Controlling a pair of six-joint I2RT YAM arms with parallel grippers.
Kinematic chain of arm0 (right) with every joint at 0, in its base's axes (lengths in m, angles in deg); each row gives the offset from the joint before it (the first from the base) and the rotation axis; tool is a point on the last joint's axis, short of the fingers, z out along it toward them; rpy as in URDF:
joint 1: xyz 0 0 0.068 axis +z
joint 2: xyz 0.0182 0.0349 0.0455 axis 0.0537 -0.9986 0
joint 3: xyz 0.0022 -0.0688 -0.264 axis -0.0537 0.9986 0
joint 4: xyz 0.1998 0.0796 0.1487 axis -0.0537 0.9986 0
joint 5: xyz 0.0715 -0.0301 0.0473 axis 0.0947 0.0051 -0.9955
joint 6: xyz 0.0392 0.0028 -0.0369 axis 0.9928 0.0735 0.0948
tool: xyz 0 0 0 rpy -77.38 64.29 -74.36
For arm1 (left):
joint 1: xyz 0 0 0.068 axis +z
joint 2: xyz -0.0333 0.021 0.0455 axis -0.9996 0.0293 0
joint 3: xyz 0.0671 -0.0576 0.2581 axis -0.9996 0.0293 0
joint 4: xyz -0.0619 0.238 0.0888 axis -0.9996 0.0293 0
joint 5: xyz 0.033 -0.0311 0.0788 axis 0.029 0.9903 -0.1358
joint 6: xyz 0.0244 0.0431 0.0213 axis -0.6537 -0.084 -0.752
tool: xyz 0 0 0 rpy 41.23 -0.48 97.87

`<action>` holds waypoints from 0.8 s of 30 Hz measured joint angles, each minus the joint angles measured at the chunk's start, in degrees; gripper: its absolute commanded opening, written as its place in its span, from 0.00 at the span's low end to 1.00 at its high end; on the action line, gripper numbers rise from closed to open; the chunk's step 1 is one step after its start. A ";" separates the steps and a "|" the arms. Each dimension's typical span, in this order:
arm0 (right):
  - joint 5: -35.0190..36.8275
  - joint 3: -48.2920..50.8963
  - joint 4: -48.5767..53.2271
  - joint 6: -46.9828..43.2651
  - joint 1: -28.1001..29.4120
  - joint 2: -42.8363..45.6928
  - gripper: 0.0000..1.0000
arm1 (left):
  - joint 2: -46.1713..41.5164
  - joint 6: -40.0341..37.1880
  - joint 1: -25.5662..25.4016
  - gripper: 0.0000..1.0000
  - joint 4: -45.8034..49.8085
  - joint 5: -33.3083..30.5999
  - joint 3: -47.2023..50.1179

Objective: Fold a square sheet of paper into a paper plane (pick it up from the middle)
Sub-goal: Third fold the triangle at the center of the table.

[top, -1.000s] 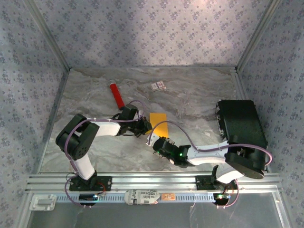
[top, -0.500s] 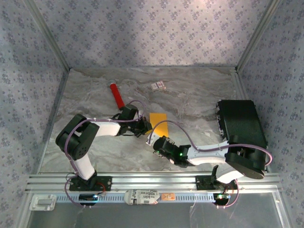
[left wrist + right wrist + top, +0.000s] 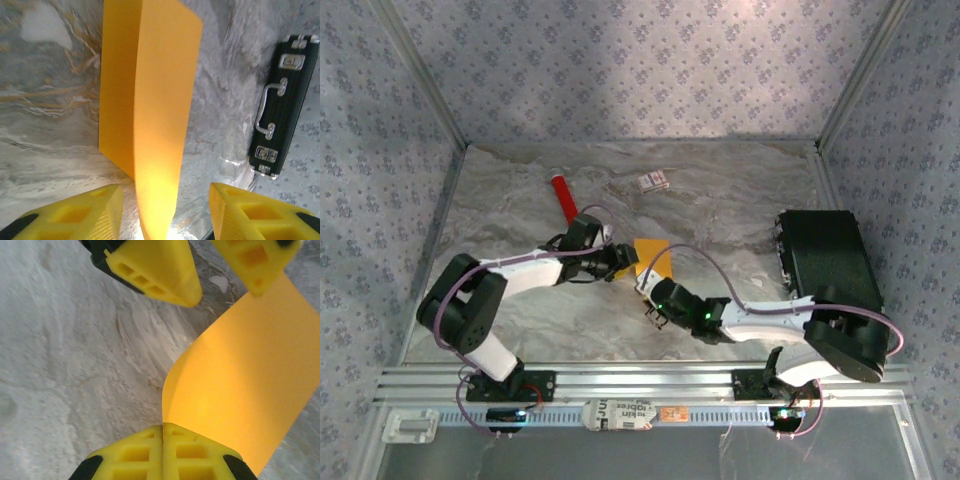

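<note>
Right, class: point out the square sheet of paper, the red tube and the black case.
square sheet of paper [image 3: 162,100]: left wrist view, on its lifted, curving flap.
red tube [image 3: 565,200]: top external view, midway along its length.
black case [image 3: 828,262]: top external view, middle of its top face.

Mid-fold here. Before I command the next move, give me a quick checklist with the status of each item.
1. Grip: right tool shut on the edge of the sheet: ok.
2. Release: left tool open, with its fingers apart from the paper on both sides: ok.
3. Flatness: sheet lying flat on the table: not ok, part of it curves up off the surface.
4. Fold line crisp and straight: cannot tell.
5. Clutter: black case and red tube well apart from the sheet: ok.
</note>
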 measured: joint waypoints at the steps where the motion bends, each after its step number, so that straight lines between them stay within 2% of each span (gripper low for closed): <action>1: -2.45 0.00 0.13 1.20 -1.22 0.55 0.05 | -0.79 -0.26 0.50 0.48 0.59 -0.24 0.00; 7: -19.45 -0.15 1.55 9.05 -8.92 1.73 0.04 | -2.64 -2.08 2.75 0.42 3.39 -0.39 -0.17; 13: -33.20 -1.16 3.39 13.22 -13.09 1.51 0.04 | -1.95 -3.91 2.78 0.27 5.51 1.01 -3.91; 18: -38.82 -1.31 3.39 14.51 -13.55 0.90 0.04 | 1.92 -5.68 2.56 0.17 5.62 3.19 -8.87; 24: -40.19 -1.31 3.34 14.93 -13.55 -0.35 0.04 | 9.75 -7.98 -0.02 0.10 7.45 4.74 -14.34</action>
